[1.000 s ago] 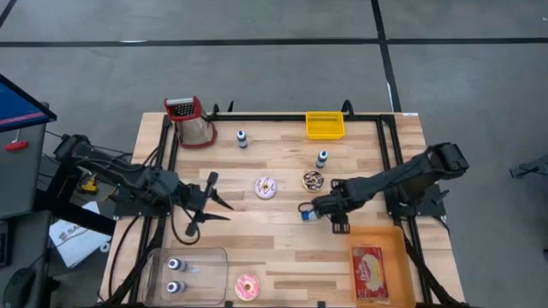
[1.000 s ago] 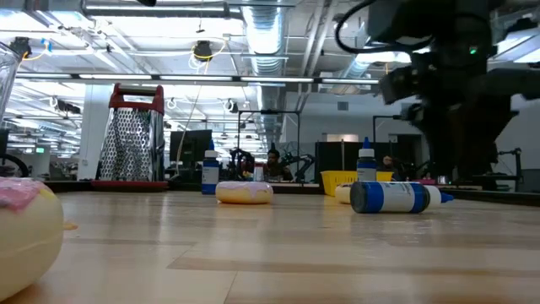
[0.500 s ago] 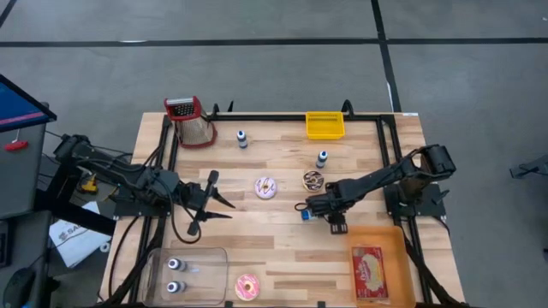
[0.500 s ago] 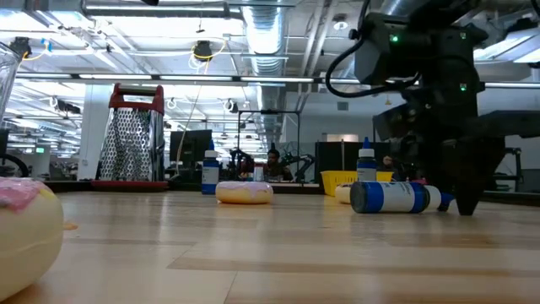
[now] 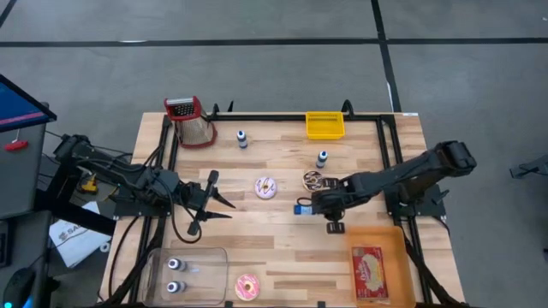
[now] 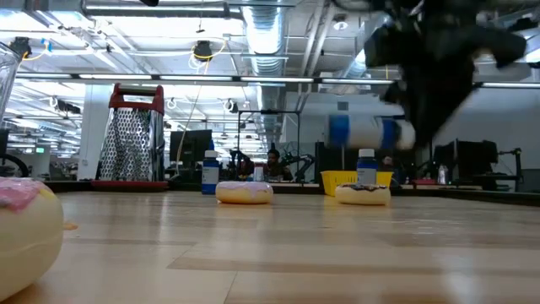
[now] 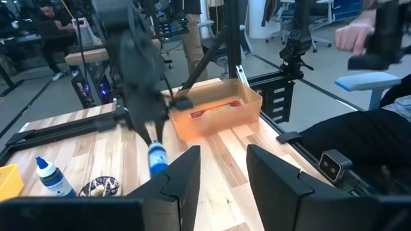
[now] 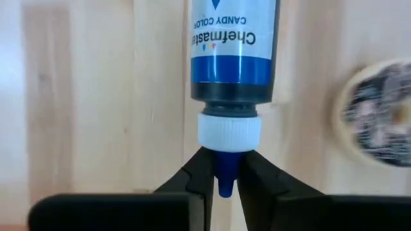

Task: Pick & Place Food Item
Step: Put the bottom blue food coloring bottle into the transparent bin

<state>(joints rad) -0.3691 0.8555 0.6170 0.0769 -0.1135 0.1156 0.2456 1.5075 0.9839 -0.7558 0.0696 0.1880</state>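
I have the blue candy-color bottle [image 8: 232, 48] by its tip: the right gripper [image 8: 223, 168] has its fingers pinched on the blue nozzle just below the white cap. In the low view the bottle [image 6: 369, 133] hangs on its side, clear of the table [image 5: 282, 244], so it is lifted. From above it [image 5: 302, 209] sits out in front of the gripper [image 5: 313, 206], near the middle of the table.

Taking the chocolate donut [image 5: 312, 180] as my landmark, the held bottle is just on the near side of it. I count three donuts: that dark one, a lilac-iced one [image 5: 265, 187] to its left, and a pink one [image 5: 247, 287] at the near edge. Besides the held bottle, I count four small bottles: one [image 5: 322, 158] just behind the chocolate donut, one [image 5: 241, 139] farther back-left, and two [image 5: 175, 275] standing in a clear tub [image 5: 214, 257] at the near-left corner.

A yellow bin [image 5: 325, 126] stands at the back edge behind the donut, a red-handled grater [image 5: 191, 122] at the back-left corner, and an orange tray [image 5: 394, 248] with a red packet [image 5: 370, 273] near-right.

The left gripper [image 5: 211, 204] waits well left of the donut, fingers parted with nothing between them. A person's hand [image 7: 352, 37] shows beyond the table in the left wrist view, blurred, perhaps on some dark object.
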